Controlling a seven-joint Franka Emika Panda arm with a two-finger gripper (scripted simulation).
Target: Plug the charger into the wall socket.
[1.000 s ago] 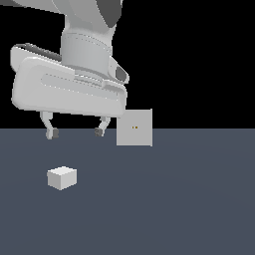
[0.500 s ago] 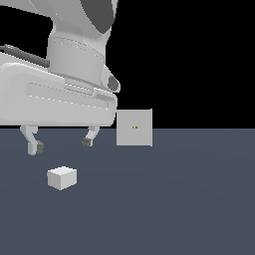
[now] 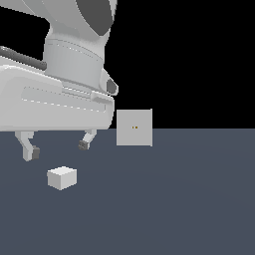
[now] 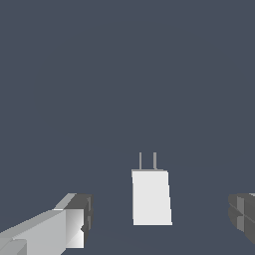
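Charger [image 3: 62,178] lies alone on the dark tabletop [image 3: 189,199], a small white block untouched by anything; the wrist view shows it [image 4: 151,197] with two thin prongs [image 4: 148,161] sticking out of one end (they cannot be made out in the exterior view). Above it hangs the gripper [image 3: 56,148], spread wide and holding nothing, its two fingers straddling the space over the block, one nearer the exterior view's left [image 3: 29,148] and the other toward the exterior view's right [image 3: 85,141]. In the wrist view the block sits between the two fingertips with clear room on each side. Farther back and to the exterior view's right stands the wall socket [image 3: 134,127], an upright light-grey panel with two tiny dots at its centre, well apart from the charger.

The step in hand looks like the approach for the pick-up, with plugging not yet begun. The next move calls for coming straight down over the block, pinching its sides, then turning the prongs toward the panel's dots.
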